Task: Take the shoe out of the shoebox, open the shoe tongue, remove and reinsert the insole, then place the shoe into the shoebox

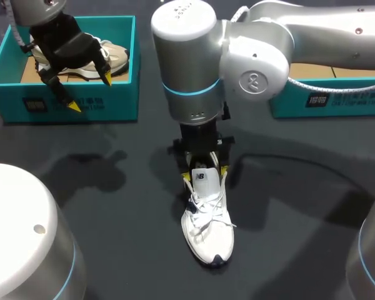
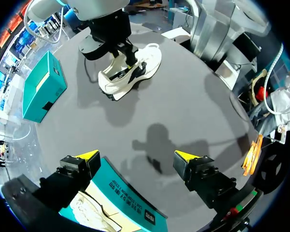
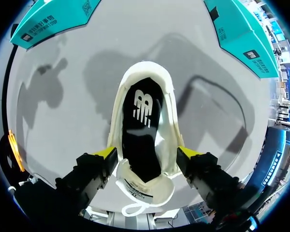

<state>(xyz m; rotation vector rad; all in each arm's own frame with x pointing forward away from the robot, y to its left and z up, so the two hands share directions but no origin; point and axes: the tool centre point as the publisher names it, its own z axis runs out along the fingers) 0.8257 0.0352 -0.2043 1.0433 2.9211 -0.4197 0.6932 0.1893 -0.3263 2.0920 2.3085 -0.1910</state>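
The white shoe [image 1: 206, 228] lies on its sole in the middle of the table [image 1: 300, 250], out of the box, with its toe toward the near edge and its heel toward the far edge. The right arm reaches in to the middle, and the right claw [image 1: 205, 175] stands over the shoe's opening. Its two yellow tips sit one on each side of the collar and touch it from both sides, so it is clamped on the shoe. In the right wrist view the tongue [image 3: 145, 186] is folded out toward the laces, and the dark insole [image 3: 142, 116] shows inside.

The left claw [image 1: 89, 92] hangs over the front wall of the teal box [image 1: 119, 100] at the far left corner, fingers wide apart with nothing between them. A second shoe [image 1: 115, 56] lies in that box. Another teal box [image 1: 325, 97] sits at the far right edge.
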